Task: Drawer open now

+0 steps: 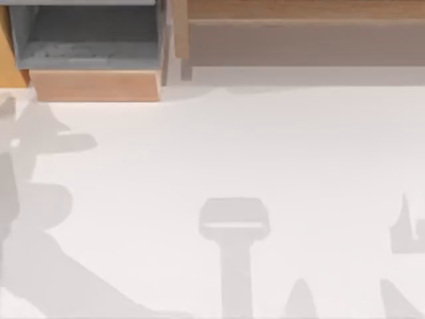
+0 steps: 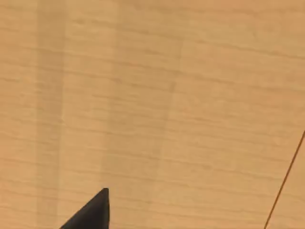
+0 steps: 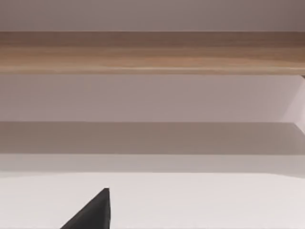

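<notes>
An open grey cabinet compartment stands at the table's far left. Its plain light-brown front panel faces the table, and its speckled grey floor and walls point(image 1: 86, 40) lie open above it with nothing inside that I can see. In the left wrist view, a dark tip of my left gripper point(image 2: 93, 212) hangs close over a light-brown wooden surface point(image 2: 157, 105). In the right wrist view, a dark tip of my right gripper point(image 3: 93, 212) sits above the white table point(image 3: 200, 200), facing the long wooden board point(image 3: 152, 52) from a distance.
A long wide wooden board with a grey-brown face point(image 1: 299, 40) runs along the far edge, to the right of the compartment. Orange-brown wood point(image 1: 10, 63) borders the compartment's left side. Arm shadows fall across the white table point(image 1: 232, 153).
</notes>
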`<state>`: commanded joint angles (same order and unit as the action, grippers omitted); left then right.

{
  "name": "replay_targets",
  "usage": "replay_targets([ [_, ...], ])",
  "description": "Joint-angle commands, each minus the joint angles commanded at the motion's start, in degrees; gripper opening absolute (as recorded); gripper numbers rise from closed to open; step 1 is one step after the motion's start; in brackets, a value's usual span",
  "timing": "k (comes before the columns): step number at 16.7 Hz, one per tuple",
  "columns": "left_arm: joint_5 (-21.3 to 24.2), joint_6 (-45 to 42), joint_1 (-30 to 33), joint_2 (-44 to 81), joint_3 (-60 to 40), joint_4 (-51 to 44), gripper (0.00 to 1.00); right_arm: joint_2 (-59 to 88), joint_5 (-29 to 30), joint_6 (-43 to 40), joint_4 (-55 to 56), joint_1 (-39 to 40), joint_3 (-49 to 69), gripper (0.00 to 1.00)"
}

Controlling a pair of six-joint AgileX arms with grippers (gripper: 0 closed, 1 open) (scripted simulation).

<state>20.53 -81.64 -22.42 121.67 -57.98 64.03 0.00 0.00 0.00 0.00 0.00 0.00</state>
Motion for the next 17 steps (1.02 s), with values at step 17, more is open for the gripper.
replay_targets([
  [17, 4.94, -9.11, -0.38, 11.49, -10.36, 0.49, 1.0, 0.0, 0.0, 0.0, 0.0, 0.0, 0.0, 1.0],
])
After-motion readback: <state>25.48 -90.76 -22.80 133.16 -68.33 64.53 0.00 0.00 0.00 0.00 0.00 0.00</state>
